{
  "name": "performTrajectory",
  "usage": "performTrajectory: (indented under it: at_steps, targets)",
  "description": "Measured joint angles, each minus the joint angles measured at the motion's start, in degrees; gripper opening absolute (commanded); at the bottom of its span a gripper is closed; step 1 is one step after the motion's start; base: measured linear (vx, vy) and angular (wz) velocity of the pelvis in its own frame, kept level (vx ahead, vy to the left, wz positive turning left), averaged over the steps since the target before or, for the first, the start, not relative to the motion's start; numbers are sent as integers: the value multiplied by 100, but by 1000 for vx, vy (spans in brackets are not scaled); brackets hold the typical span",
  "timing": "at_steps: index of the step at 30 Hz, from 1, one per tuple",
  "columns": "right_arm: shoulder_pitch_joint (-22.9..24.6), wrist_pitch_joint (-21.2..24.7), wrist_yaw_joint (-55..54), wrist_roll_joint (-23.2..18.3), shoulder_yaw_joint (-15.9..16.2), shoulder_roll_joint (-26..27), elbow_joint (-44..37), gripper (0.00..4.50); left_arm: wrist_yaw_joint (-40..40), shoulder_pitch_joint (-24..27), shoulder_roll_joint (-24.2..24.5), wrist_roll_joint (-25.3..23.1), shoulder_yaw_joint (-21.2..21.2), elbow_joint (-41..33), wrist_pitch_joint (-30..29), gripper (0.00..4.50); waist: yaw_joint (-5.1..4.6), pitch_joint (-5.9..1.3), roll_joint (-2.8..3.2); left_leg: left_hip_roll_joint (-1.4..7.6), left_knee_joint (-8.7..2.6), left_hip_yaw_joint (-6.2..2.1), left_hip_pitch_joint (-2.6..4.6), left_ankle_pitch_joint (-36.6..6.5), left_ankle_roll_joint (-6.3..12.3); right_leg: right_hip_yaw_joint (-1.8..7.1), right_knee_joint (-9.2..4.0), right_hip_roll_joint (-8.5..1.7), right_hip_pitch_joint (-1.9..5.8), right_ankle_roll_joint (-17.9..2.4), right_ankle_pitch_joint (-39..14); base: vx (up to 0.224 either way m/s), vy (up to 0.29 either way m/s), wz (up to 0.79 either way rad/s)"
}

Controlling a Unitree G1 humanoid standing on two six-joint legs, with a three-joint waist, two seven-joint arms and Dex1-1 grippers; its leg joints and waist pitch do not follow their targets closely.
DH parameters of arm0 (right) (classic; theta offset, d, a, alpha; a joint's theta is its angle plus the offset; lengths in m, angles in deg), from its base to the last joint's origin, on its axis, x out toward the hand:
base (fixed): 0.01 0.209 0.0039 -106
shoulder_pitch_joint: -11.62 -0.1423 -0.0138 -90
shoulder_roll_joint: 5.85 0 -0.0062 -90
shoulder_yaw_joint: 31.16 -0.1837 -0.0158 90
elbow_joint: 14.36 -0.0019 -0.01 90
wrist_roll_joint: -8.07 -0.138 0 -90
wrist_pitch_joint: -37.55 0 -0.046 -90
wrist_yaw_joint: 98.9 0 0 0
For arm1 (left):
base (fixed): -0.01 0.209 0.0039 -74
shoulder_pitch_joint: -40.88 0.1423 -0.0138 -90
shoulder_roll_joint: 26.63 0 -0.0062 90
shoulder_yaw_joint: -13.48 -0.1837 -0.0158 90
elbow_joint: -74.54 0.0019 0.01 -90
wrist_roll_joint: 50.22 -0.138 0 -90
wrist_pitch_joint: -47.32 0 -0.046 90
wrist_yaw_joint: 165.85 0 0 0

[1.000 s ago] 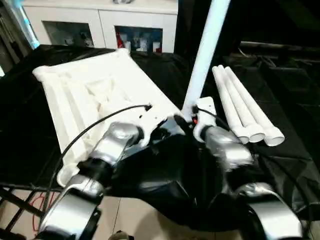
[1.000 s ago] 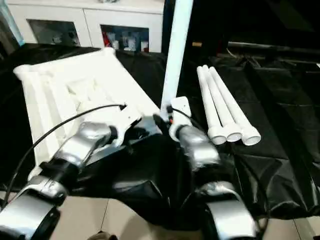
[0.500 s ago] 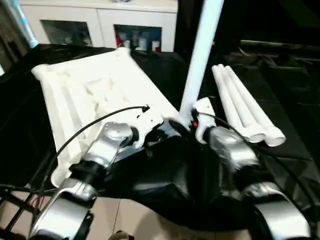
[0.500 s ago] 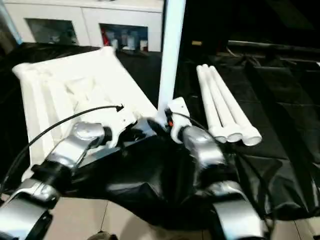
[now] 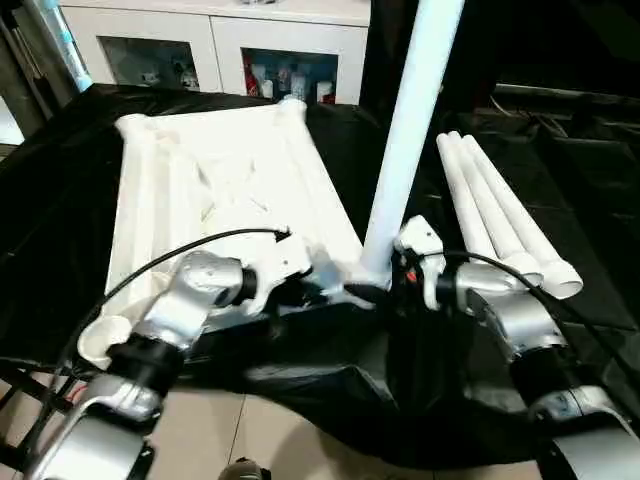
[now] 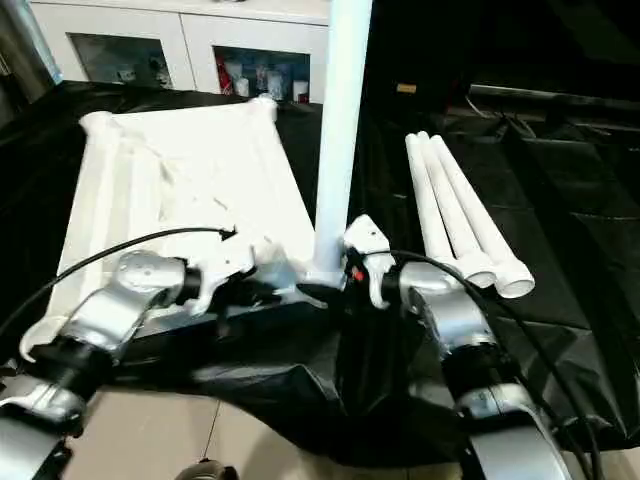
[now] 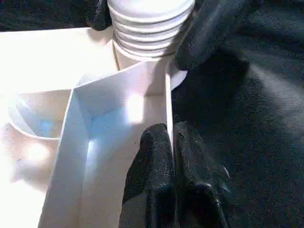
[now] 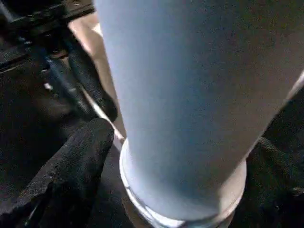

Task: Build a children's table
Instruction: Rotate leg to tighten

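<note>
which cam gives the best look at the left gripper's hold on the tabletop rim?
Left wrist view: the left gripper has both fingers shut on the tabletop rim wall, near the upright leg. The eye views show it from above, mostly hidden under its wrist; the right wrist view catches it dark at the edge.

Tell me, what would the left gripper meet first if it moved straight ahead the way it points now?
Probably the upright leg: the left gripper pinches the tabletop's edge, and the leg's ribbed end lies directly ahead.

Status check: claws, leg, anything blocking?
Left claw pinching tabletop rim. Right claw around upright leg at corner socket. Three spare legs alongside, not obstructing.
</note>
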Motion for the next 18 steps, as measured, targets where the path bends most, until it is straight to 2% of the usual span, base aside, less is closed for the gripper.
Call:
performTrajectory:
  at_steps: [2,6,7,12,16,18]
  targets:
    - [1,43,47,-20,8,-16,-59,328,-56,19,51,31,-2,-25,2,0,0,0,0,0,1,0,0,0,0,0,0,0,0,0,0,0,0,0]
    - [1,116,126,-74,29,-33,-114,309,-161,50,111,81,-1,-71,-6,0,1,0,-2,0,1,0,-1,0,0,0,-1,0,0,0,0,0,0,0]
    - [2,130,147,-75,38,-33,-127,288,-180,59,122,84,-1,-89,-12,0,0,-1,-3,0,1,0,-1,0,0,0,-1,0,0,0,0,0,0,0]
    - [40,132,39,-74,30,55,-145,275,-149,63,108,94,23,-93,-89,0,-7,-8,-14,0,1,0,1,0,0,0,-1,0,0,-1,-1,0,0,0]
    - [27,129,-923,26,-183,426,51,274,347,-57,-121,25,129,102,-346,0,-54,-14,-23,-3,0,1,19,0,-1,5,9,-1,6,-4,3,0,0,0]
    - [-123,127,-1732,57,-414,724,378,274,772,-265,-370,-45,186,402,-533,0,-94,-16,-26,-2,-1,1,30,0,-2,5,14,-1,10,-3,4,0,0,0]
